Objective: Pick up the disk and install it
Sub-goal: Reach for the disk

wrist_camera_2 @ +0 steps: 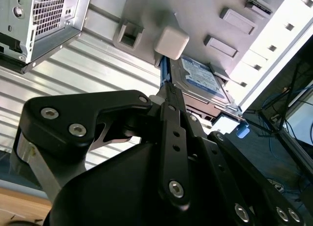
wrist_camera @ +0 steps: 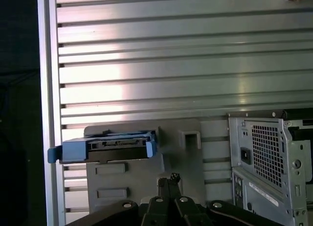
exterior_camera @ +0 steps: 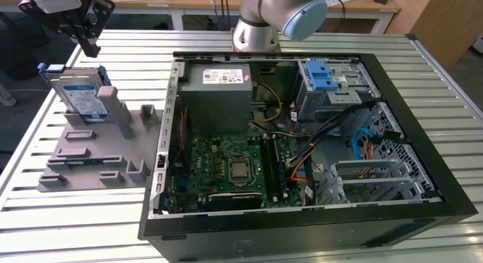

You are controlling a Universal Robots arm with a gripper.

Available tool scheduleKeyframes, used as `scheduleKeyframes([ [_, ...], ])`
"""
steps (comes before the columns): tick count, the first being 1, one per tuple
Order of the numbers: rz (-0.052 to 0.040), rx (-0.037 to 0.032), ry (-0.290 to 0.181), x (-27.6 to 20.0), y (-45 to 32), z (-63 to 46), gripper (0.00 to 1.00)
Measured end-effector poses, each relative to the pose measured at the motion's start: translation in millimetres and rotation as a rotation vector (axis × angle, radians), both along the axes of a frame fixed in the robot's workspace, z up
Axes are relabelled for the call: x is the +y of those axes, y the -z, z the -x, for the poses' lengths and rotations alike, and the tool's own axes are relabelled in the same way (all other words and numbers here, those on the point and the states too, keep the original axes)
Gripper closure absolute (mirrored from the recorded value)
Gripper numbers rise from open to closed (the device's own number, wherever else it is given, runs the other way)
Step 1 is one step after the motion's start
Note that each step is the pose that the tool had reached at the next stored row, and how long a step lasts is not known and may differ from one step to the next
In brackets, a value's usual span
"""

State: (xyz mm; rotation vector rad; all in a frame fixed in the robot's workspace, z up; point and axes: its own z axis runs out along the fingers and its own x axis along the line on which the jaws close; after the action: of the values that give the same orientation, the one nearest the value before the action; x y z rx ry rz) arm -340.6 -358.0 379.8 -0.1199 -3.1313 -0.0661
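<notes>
The disk [exterior_camera: 81, 94], a silver drive with a blue-and-white label and a blue frame, leans nearly upright in a grey holder plate [exterior_camera: 90, 161] at the exterior view's left. My gripper [exterior_camera: 91, 47] hangs in the air above and slightly behind it, not touching it. Its black fingers look pressed together with nothing between them. In the second wrist view the gripper [wrist_camera_2: 168, 91] points toward the disk [wrist_camera_2: 200, 77]. The first wrist view looks down past the gripper [wrist_camera: 171, 177] at the disk [wrist_camera: 117, 146] edge-on.
An open black computer case [exterior_camera: 392, 76] lies in the middle of the slatted metal table [exterior_camera: 340, 42]. Inside are a grey power supply [exterior_camera: 219, 99], a green motherboard [exterior_camera: 226, 167] and a silver cage with a blue latch [exterior_camera: 323, 76]. The arm's base [exterior_camera: 257, 31] stands behind the case.
</notes>
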Motion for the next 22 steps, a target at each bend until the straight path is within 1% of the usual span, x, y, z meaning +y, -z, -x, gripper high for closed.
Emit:
scheduleKeyframes([
  [4, 0.0000, 0.0012, 0.000, 1.2, 0.4, 5.8, 0.89],
  [5, 0.0000, 0.0016, 0.000, 2.0, 0.7, 8.8, 0.89],
  [13, 0.0000, 0.0040, 0.000, 6.7, 1.8, 22.4, 0.89],
  [22, 0.0000, 0.0079, 0.000, 9.0, 3.1, 36.9, 0.89],
])
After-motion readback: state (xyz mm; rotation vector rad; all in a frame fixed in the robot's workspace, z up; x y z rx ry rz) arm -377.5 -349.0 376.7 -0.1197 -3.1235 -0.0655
